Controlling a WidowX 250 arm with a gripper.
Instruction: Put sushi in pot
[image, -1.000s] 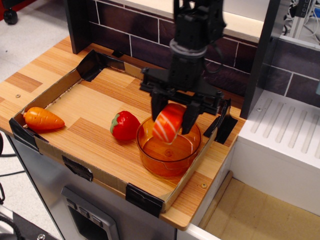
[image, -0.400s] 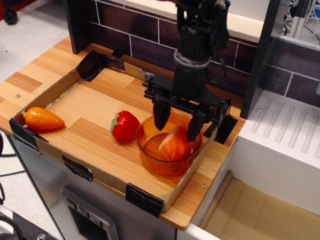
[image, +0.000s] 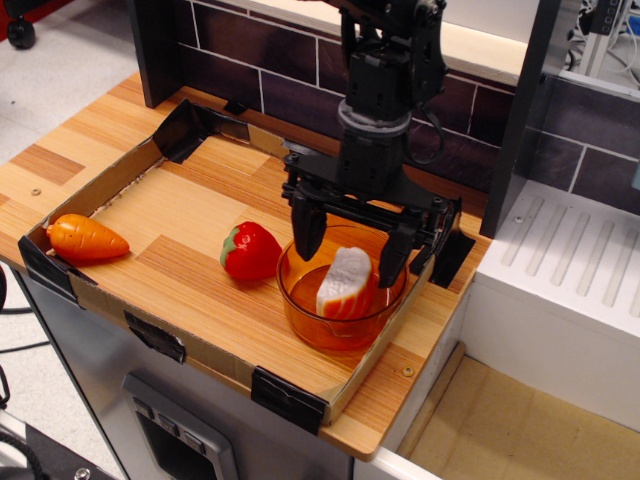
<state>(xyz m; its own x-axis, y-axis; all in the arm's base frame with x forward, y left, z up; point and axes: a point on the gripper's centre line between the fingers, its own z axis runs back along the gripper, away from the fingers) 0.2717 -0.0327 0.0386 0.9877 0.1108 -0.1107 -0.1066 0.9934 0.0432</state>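
Observation:
The sushi (image: 345, 284) lies inside the translucent orange pot (image: 340, 326), tilted on its side with its white rice base showing and the orange striped top toward the bottom. The pot stands at the front right of the wooden tray. My black gripper (image: 349, 240) hangs directly above the pot, open and empty, with one fingertip (image: 303, 238) over the pot's left rim and the other over its right rim. The sushi is free of both fingers.
A red strawberry-like toy (image: 250, 251) lies just left of the pot. An orange carrot (image: 86, 237) lies at the tray's left corner. A cardboard rim (image: 160, 325) borders the tray. A dark brick wall (image: 250, 60) stands behind, a white unit (image: 570, 290) to the right.
One second ago the gripper held the sushi over the pot. It opened, the sushi dropped into the pot and came to rest on its side, and the fingers spread wider.

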